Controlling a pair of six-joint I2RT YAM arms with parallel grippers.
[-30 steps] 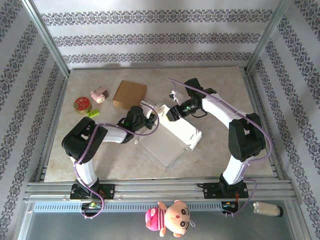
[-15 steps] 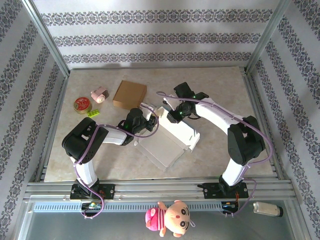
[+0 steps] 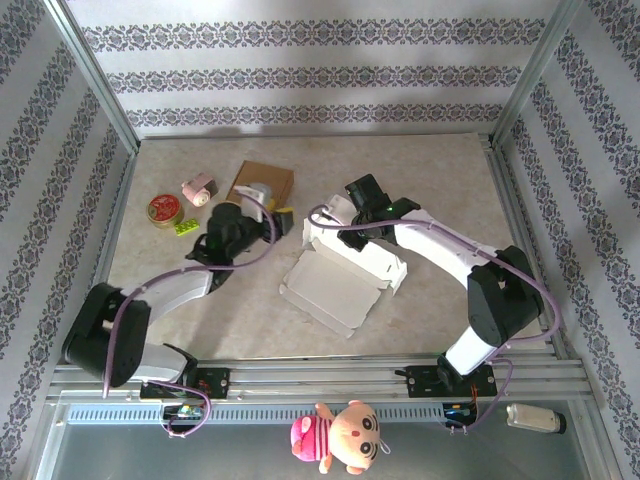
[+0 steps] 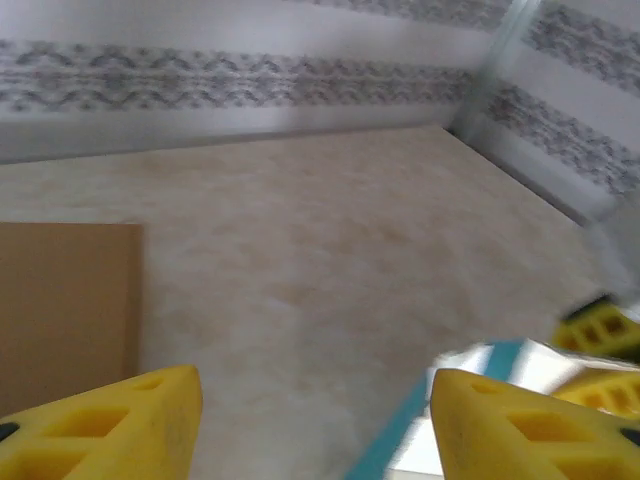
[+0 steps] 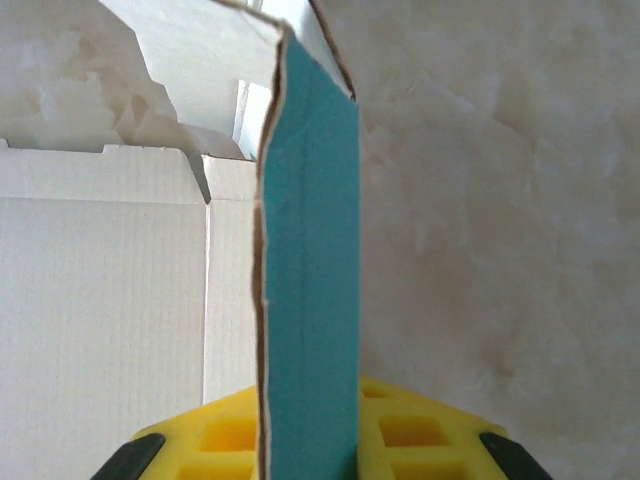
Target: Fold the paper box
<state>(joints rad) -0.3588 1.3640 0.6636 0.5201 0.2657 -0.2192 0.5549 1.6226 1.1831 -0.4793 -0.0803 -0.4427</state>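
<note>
Clamping the paper box (image 3: 335, 290) by its teal flap (image 5: 310, 250), right fingers (image 5: 420, 432) hold tight; left fingers (image 4: 110, 420) stand apart, empty

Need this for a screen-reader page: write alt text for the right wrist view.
A teal flap stands upright up the middle, pinched at its base between the yellow fingers of the right hand. The white inside of the box lies to its left, bare beige table to its right.
</note>
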